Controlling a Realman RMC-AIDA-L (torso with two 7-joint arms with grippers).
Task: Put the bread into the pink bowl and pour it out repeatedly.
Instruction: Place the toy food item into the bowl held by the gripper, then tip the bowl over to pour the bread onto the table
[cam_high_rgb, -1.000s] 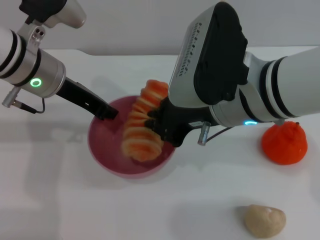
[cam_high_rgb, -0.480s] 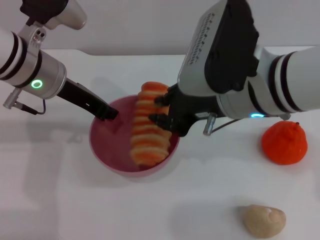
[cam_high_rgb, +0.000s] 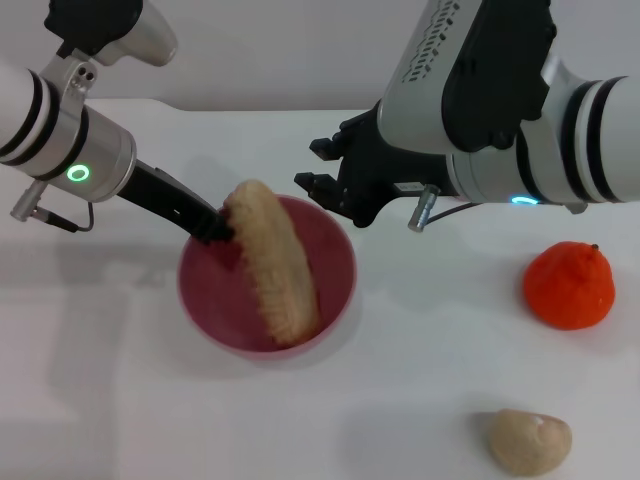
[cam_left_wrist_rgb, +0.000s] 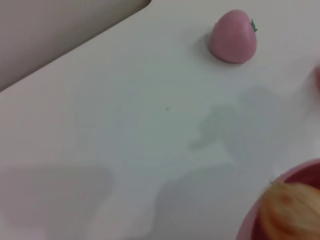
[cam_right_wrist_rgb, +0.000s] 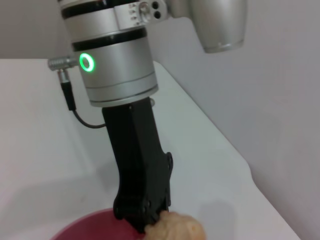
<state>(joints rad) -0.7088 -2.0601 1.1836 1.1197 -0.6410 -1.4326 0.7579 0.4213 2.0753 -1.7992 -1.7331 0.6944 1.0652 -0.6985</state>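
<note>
The bread (cam_high_rgb: 272, 265) lies in the pink bowl (cam_high_rgb: 335, 255), tan underside up. It is slanted, with one end propped on the far-left rim and the other low at the near side. My left gripper (cam_high_rgb: 213, 226) is shut on that far-left rim, right beside the bread's raised end. The right wrist view shows this left gripper (cam_right_wrist_rgb: 142, 217) pinching the bowl (cam_right_wrist_rgb: 85, 227) next to the bread (cam_right_wrist_rgb: 175, 229). My right gripper (cam_high_rgb: 320, 167) hangs open and empty above the bowl's far-right rim. In the left wrist view a bit of the bread (cam_left_wrist_rgb: 290, 210) and the bowl rim (cam_left_wrist_rgb: 300, 170) show at one corner.
An orange round fruit (cam_high_rgb: 568, 283) sits on the white table at the right. A beige lump (cam_high_rgb: 528, 440) lies near the front right. A small pink ball with a green mark (cam_left_wrist_rgb: 233, 36) rests on the table farther off.
My right gripper let go of the bread and rose up and to the right. The bread dropped into the bowl and rolled tan side up. The left gripper kept its hold on the rim.
</note>
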